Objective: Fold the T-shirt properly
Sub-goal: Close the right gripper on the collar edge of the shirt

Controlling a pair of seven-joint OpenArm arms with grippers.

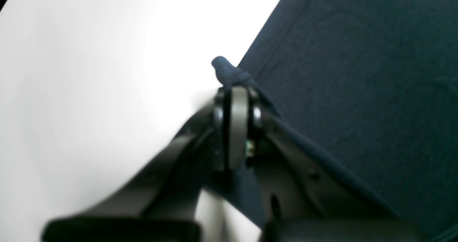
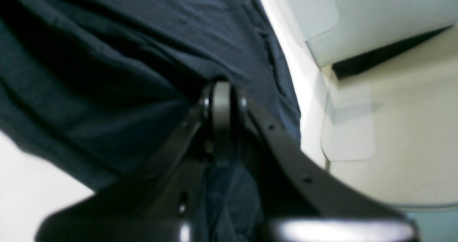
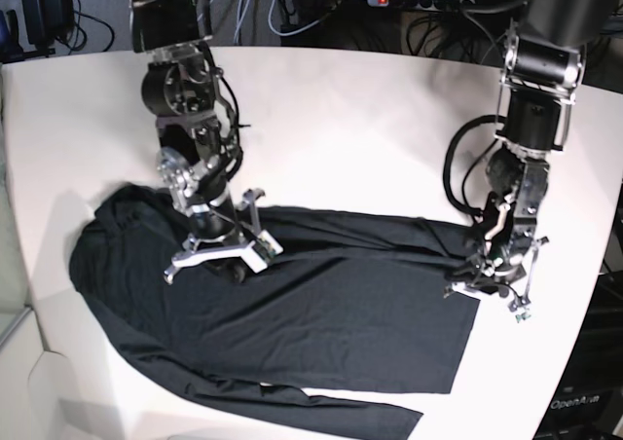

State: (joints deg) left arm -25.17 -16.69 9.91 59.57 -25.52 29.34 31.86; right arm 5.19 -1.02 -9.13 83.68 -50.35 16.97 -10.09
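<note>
The T-shirt (image 3: 292, 313) lies spread on the white desk (image 3: 370, 119), its long axis running left to right across the base view, with a sleeve trailing along the near edge. Both tools sit on its far edge, 1 toward each end, so the cloth stretches between them and extends toward the near side.

The left tool (image 1: 234, 91) is clenched on a small pinch of the hem — a nub of dark fabric pokes out past its tips in the left wrist view. It is at the right end of the garment, with its arm reaching down steeply from the far right corner.

The right tool (image 2: 222, 91) is also clamped shut on fabric, with folds bunched around its tips. It stands nearer the collar end at the left, leaning down from the far left.

The coming move likely opens both tools to let go of the cloth — the right one is held higher than the left.
</note>
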